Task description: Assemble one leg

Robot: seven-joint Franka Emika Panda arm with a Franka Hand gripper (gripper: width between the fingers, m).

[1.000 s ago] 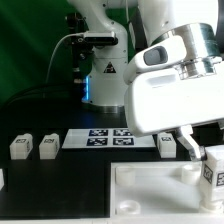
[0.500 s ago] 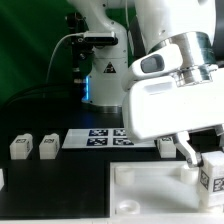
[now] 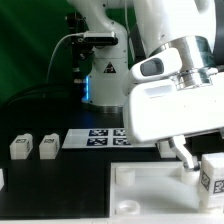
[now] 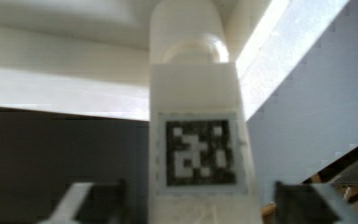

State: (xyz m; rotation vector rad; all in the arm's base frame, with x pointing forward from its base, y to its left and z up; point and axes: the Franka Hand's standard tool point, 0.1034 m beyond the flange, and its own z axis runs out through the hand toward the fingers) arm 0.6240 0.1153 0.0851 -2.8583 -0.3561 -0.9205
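In the exterior view my gripper (image 3: 203, 165) hangs at the right edge, with one dark finger (image 3: 184, 153) showing beside an upright white leg (image 3: 213, 180) that bears a tag. The leg stands over the near right corner of the white tabletop (image 3: 150, 192). In the wrist view the leg (image 4: 199, 110) fills the middle between my two fingers, and the gripper (image 4: 199, 205) is opening around it. The tabletop (image 4: 60, 60) lies beyond the leg. Two more legs (image 3: 20, 146) (image 3: 47, 146) stand at the exterior view's left. Another (image 3: 167, 146) is partly hidden by my gripper.
The marker board (image 3: 98, 137) lies on the black table behind the tabletop. The robot base and cables (image 3: 100, 60) stand at the back. A small white piece (image 3: 2, 178) shows at the left edge.
My gripper and the leg in it have shifted slightly down. The other legs have not moved.
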